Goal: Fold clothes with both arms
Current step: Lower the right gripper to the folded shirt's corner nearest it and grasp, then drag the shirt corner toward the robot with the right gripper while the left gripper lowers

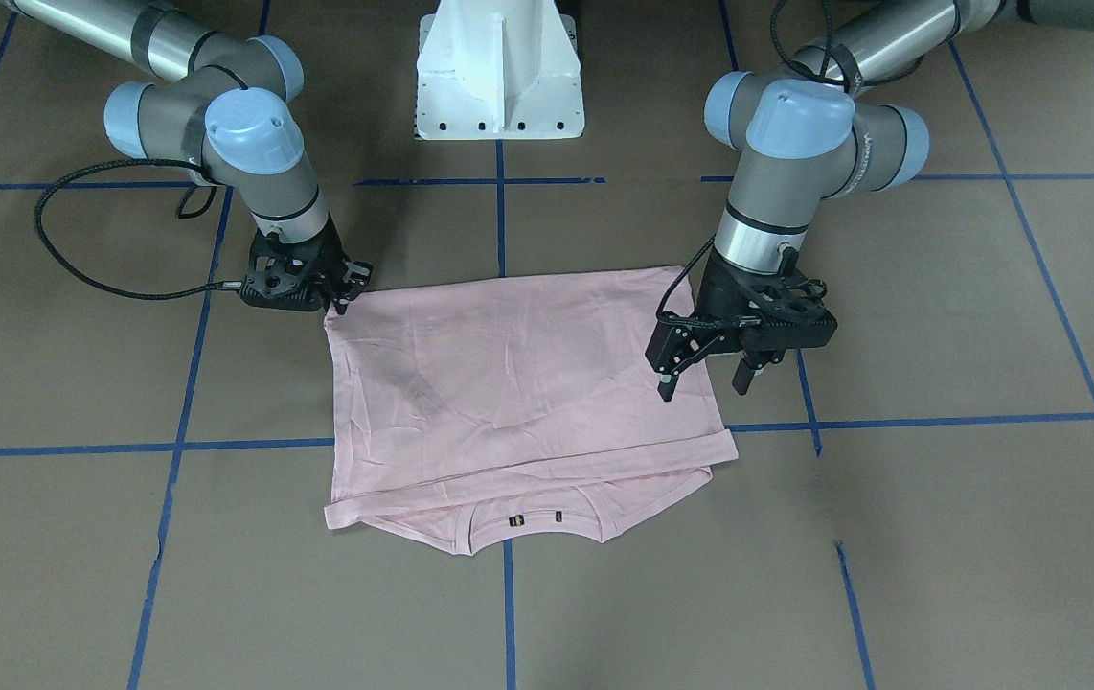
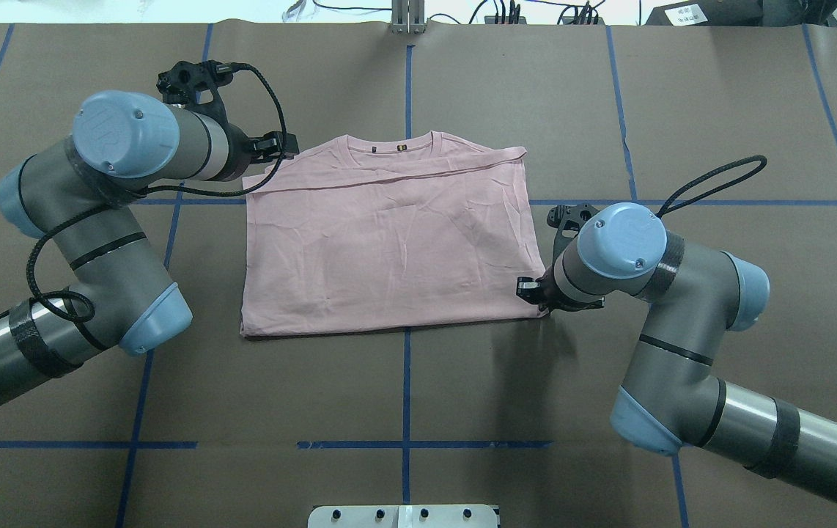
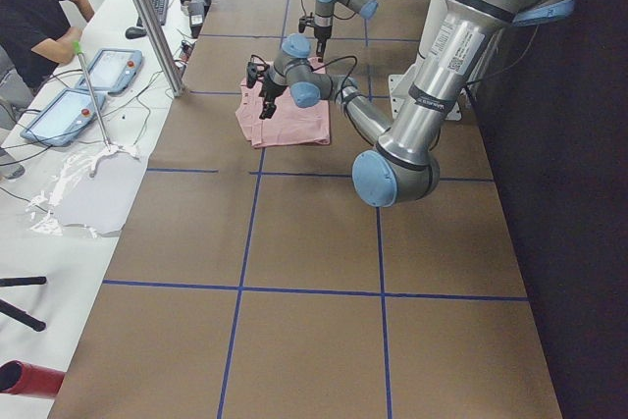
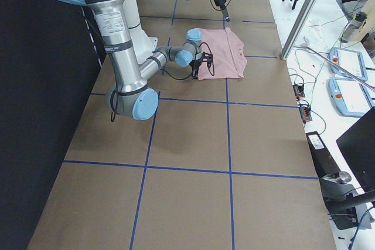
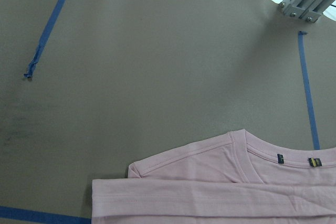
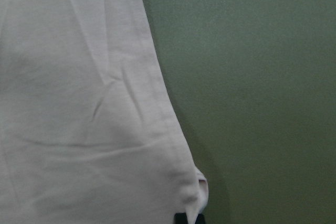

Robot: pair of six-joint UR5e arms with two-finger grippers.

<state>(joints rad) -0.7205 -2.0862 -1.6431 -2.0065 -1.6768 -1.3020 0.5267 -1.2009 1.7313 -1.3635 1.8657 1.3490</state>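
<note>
The pale pink T-shirt [image 1: 509, 383] lies on the brown table, folded once so its plain back faces up. Its ribbed neck [image 2: 396, 147] peeks out at the far edge. My left gripper [image 1: 705, 381] hangs open just above the shirt's far left side, with nothing between its fingers. The left wrist view shows mostly bare table, with the neck and the folded hem [image 5: 220, 195] along the bottom. At the shirt's near right corner my right gripper [image 1: 344, 292] is low and shut on the fabric. That pinched corner [image 6: 198, 190] shows at the bottom of the right wrist view.
The white pedestal [image 1: 499, 77] stands at the robot's side of the table. Blue tape lines [image 2: 407, 381] cross the brown surface. A person [image 3: 34, 7] sits by control tablets [image 3: 69, 110] and a metal pole [image 3: 147, 17] beyond the table's far edge.
</note>
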